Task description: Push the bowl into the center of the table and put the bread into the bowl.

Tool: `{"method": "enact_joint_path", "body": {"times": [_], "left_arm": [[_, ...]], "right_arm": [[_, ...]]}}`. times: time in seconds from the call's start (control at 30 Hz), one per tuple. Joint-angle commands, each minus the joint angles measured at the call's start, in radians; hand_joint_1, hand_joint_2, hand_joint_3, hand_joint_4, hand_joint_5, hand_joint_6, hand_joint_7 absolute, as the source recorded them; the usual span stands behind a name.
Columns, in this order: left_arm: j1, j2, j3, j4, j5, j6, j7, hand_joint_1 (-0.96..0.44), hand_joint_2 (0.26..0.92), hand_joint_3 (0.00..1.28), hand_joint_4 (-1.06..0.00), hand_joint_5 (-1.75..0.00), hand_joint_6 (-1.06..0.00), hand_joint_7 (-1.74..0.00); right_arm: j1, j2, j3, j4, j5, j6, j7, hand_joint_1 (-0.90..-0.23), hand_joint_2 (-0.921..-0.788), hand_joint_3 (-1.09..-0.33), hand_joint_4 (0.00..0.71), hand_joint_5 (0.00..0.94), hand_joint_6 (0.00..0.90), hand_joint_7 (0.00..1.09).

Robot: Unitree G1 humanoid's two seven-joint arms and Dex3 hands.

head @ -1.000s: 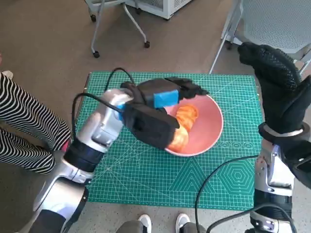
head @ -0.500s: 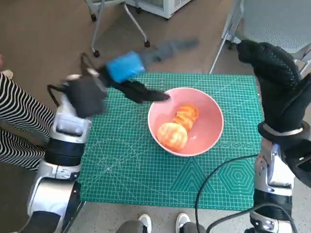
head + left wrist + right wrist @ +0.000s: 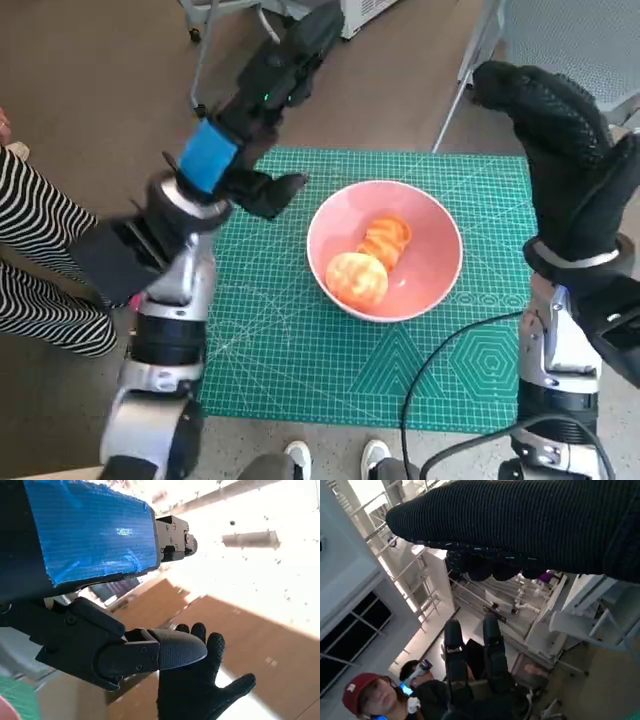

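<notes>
Left hand (image 3: pixel 262 95) is raised high over the far-left edge of the tabletop (image 3: pixel 290 340), fingers extended toward the far side and apart, nothing held; the left wrist view confirms bare black fingers (image 3: pixel 150 652) against the ceiling. Right hand (image 3: pixel 560 150) is held upright above the right edge of the tabletop, gloved fingers spread, nothing in it.

Pink bowl (image 3: pixel 440 250) is seen roughly at the middle of the green cutting mat, slightly right of centre. Two pieces of bread (image 3: pixel 370 262) lie inside it, touching each other, the rounder piece nearer, the ridged one farther. Both parts of the task are judged done from this layout; the lifted, empty hands fit a withdrawal posture, kept well apart from the bowl so that it is not nudged.

A person's striped trouser legs (image 3: pixel 45 260) are noted at left, shoes (image 3: pixel 340 458) at the near edge, a chair base (image 3: pixel 240 40) on the far floor.

Compared with half a second ago: left hand has been swung up and toward the far side, from low over the left part of the mat to high above its far edge. Bowl, bread and right hand are about where they were; a slight shift of the whole picture is put down to the camera.
</notes>
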State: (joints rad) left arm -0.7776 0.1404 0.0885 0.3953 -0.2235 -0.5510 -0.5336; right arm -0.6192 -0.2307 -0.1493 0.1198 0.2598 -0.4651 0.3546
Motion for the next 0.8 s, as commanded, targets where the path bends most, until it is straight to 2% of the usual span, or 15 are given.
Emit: {"method": "enact_joint_path", "body": {"times": [0.03,0.47,0.8], "left_arm": [[0.025,-0.017,0.016,0.012,-0.047,-0.018,0.001,-0.83,0.921,0.49,0.0,0.0,0.0,-0.18],[0.062,-0.054,0.018,0.038,-0.051,-0.063,0.032,-0.79,0.921,0.39,0.0,0.0,0.0,-0.14],[0.088,-0.061,-0.014,-0.008,-0.006,-0.046,0.07,-0.77,0.921,0.39,0.0,0.0,0.0,-0.18]], "right_arm": [[-0.012,-0.002,0.006,0.033,-0.029,-0.003,-0.009,-0.647,-0.921,-0.661,0.126,0.002,-0.001,0.59],[-0.024,0.006,0.009,0.044,-0.05,0.009,-0.034,-0.663,-0.921,-0.655,0.129,0.003,-0.001,0.59],[-0.014,0.002,0.015,0.022,-0.073,0.026,-0.057,-0.665,-0.921,-0.657,0.131,0.004,-0.001,0.59]]}}
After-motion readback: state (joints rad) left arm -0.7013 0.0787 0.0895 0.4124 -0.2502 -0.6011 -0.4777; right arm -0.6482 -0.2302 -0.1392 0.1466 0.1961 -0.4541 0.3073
